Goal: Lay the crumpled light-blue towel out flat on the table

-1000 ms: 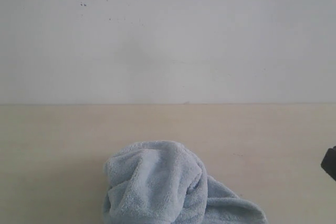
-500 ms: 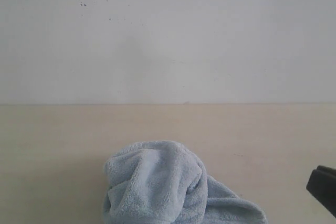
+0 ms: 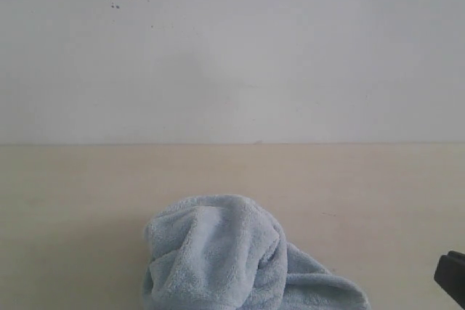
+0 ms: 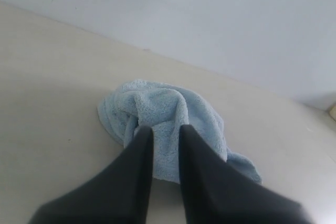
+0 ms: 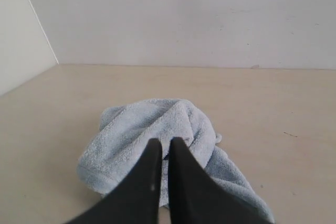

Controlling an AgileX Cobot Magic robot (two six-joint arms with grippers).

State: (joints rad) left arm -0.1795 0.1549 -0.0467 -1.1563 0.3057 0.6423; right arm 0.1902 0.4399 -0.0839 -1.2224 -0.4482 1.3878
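Observation:
The pale-blue towel [image 3: 218, 252] lies crumpled in a heap on the beige table [image 3: 73, 201], near its front edge. In the left wrist view my left gripper [image 4: 166, 129] hovers over the near side of the towel [image 4: 168, 106], its dark fingers a little apart with nothing between them. In the right wrist view my right gripper [image 5: 167, 142] also hangs over the towel [image 5: 142, 129], with its fingers almost together and holding nothing. Only a dark part of the right arm [image 3: 452, 286] shows in the exterior view. The towel's label is hidden.
An off-white speckled wall [image 3: 232, 49] rises along the far edge of the table. A side wall [image 5: 21, 35] meets it at a corner. Bare tabletop [image 3: 378, 194] stretches on both sides of the towel and behind it.
The dark part of the right arm at the right edge of the exterior view has dropped lower in the picture. The towel has not moved.

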